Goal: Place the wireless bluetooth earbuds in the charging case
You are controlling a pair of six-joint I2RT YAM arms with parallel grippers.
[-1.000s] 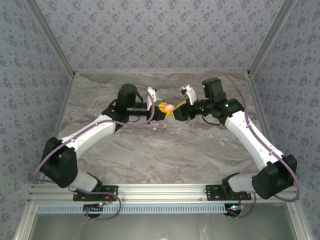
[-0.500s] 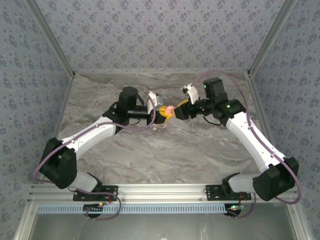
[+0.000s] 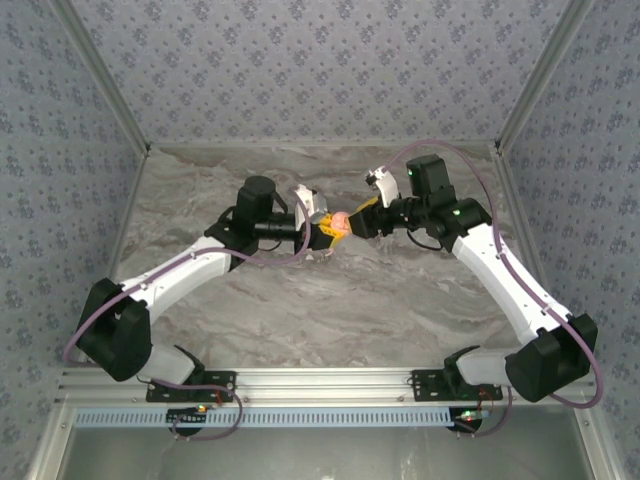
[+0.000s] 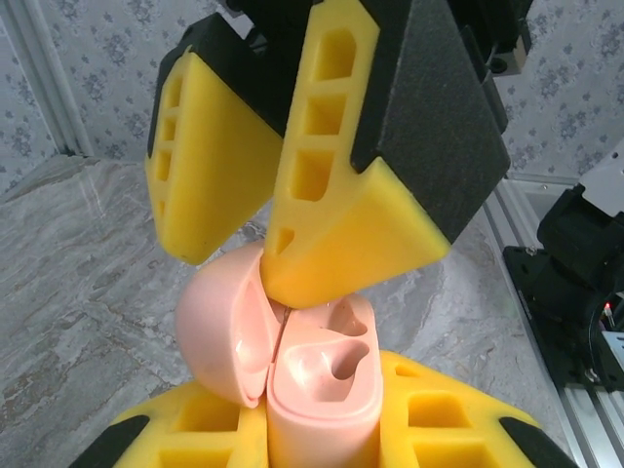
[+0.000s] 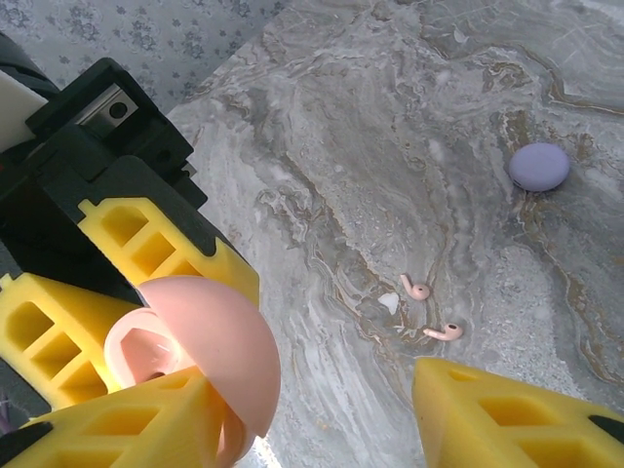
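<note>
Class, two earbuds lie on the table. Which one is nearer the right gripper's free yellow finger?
The lower earbud in the right wrist view, just above that finger; the other earbud lies farther up.

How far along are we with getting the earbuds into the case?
Done: the charging case is held in the left pincer, and its lid is hinged open, the sockets looking empty. In hand: the right pincer, open, touches the lid. Left: both earbuds lie on the table; each has to be picked up and seated.
</note>
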